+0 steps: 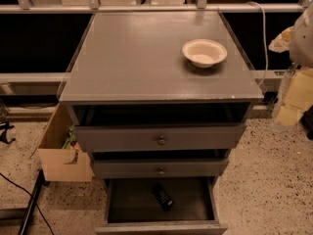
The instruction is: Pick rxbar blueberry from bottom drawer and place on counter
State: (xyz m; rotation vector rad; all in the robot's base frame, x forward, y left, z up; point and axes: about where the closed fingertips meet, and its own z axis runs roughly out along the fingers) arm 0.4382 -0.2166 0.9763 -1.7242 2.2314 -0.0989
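Camera view: bottom drawer (128,203) pulled open. rxbar blueberry (163,197) flat on its floor, near centre. Gripper (294,105) at right edge beside counter (142,58), well apart from bar, holding nothing seen; fully open.

Risks: thin flat bar may skid under pinch; middle drawer (160,169) above crowds descent.

Bar's long axis diagonal, back-left to front-right.

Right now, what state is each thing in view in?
bottom drawer: pulled open.
rxbar blueberry: lying flat inside the bottom drawer.
top drawer: seems slightly ajar.
middle drawer: seems slightly ajar.
bowl: upright, empty, on the counter.
claw: at the right edge, beside the counter, away from drawers.
cardboard box: open, on the floor.
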